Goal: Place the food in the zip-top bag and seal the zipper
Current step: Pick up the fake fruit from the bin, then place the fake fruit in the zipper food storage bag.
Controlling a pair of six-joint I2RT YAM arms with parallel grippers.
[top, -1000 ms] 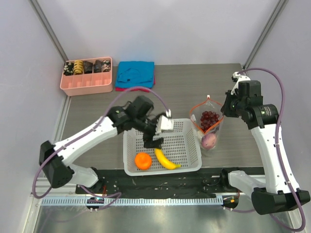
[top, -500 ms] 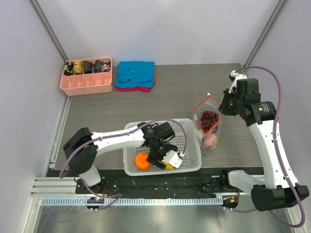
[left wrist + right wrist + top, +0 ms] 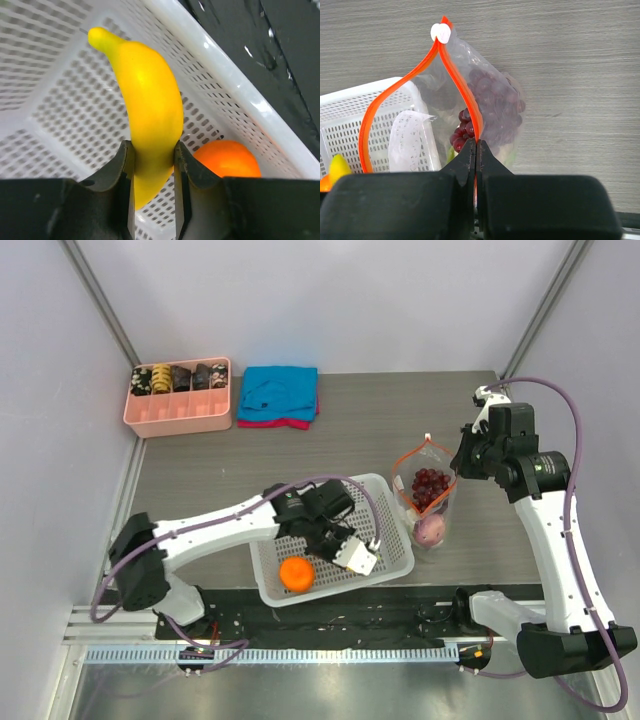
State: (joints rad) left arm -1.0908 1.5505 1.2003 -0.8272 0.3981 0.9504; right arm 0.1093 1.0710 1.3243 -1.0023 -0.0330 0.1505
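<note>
My left gripper [image 3: 152, 147] is shut on the yellow banana [image 3: 150, 100], with a finger pressed against each side, inside the white mesh basket [image 3: 220, 75]. An orange [image 3: 227, 159] lies beside it in the basket corner. From above, the left gripper [image 3: 350, 548] sits low in the basket [image 3: 400, 530], hiding the banana, with the orange [image 3: 295, 573] to its left. My right gripper [image 3: 476, 145] is shut on the orange-red zipper [image 3: 465, 95] and holds the zip-top bag [image 3: 495, 100] open. Dark grapes [image 3: 465, 132] and a purple onion [image 3: 430, 530] are in the bag [image 3: 425, 495].
A pink tray [image 3: 180, 410] with dark items stands at the back left. A blue cloth [image 3: 278, 392] lies folded beside it. The basket stands skewed near the table's front edge, touching the bag's left side.
My left gripper dropped into the basket and closed on the banana. The basket has swung askew. The right gripper and the bag have stayed put.
</note>
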